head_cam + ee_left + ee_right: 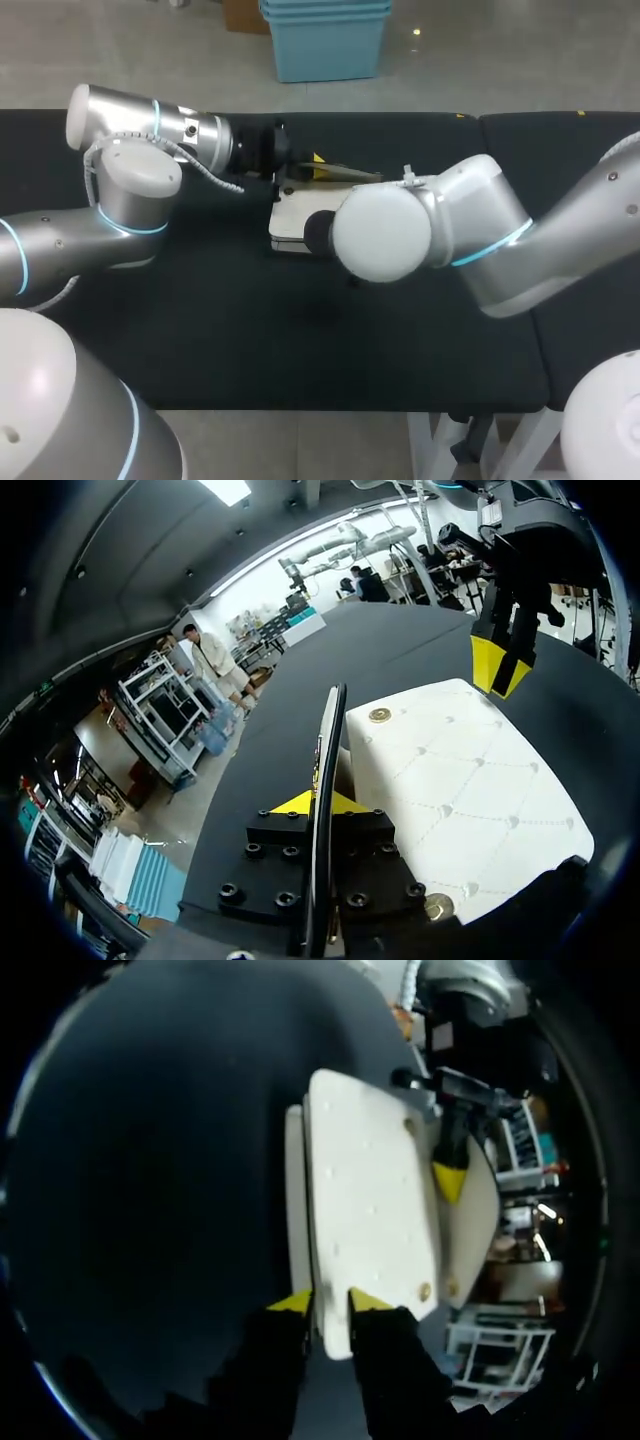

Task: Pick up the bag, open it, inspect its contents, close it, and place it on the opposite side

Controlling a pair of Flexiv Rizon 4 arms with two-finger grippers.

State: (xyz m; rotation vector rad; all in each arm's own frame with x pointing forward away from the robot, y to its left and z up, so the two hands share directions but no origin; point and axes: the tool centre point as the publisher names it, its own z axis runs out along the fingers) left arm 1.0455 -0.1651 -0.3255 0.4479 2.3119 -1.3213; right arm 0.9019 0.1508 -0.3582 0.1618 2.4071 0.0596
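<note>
Here, white quilted bag (293, 216) on the black table (250, 330).

Left arm (120, 215) and right arm (500, 250): silver-grey, white caps, blue rings; seemingly a ribbed cable (203, 167) behind the left gripper (318, 802), itself black, bolted, yellow-tipped.

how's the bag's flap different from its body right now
The flap stands lifted, edge-on; the body lies flat on the table. The left gripper pinches the flap; the right gripper grips the body's edge. Both are off-white.
</note>
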